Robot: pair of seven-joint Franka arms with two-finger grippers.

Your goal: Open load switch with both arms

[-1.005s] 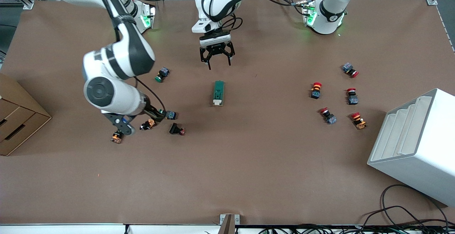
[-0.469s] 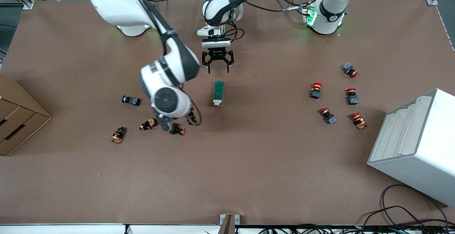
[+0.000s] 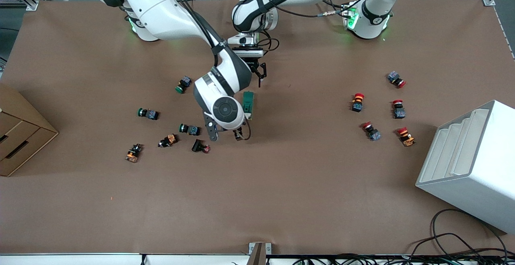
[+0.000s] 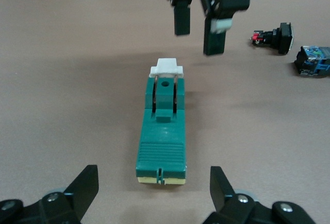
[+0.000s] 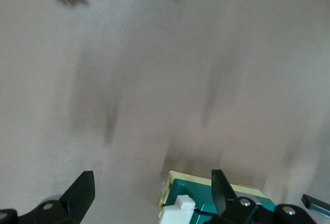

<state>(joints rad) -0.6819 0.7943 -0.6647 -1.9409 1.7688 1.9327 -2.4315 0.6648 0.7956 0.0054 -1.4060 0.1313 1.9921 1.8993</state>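
Observation:
The load switch [image 3: 250,100] is a dark-green block lying flat mid-table, its white toggle [image 4: 166,69] at the end nearer the front camera. In the front view the right arm's wrist covers part of it. My left gripper [image 4: 154,190] is open and low over the table just off the switch's plain end [image 4: 161,172], in line with it. My right gripper [image 3: 225,135] is open over the table just off the toggle end. Its fingers [image 4: 214,33] show in the left wrist view, apart from the toggle. The right wrist view has the switch [image 5: 221,201] beside one finger of the right gripper [image 5: 152,180].
Several green- and orange-capped push-buttons [image 3: 189,129] lie toward the right arm's end, close to the right gripper. Red-capped ones [image 3: 372,131] are grouped toward the left arm's end. There is a white stepped box [image 3: 470,164] there and a cardboard box [image 3: 20,132] at the other end.
The right arm has swung from the push-buttons at its end of the table to the switch's toggle end. The left gripper has come slightly closer to the switch.

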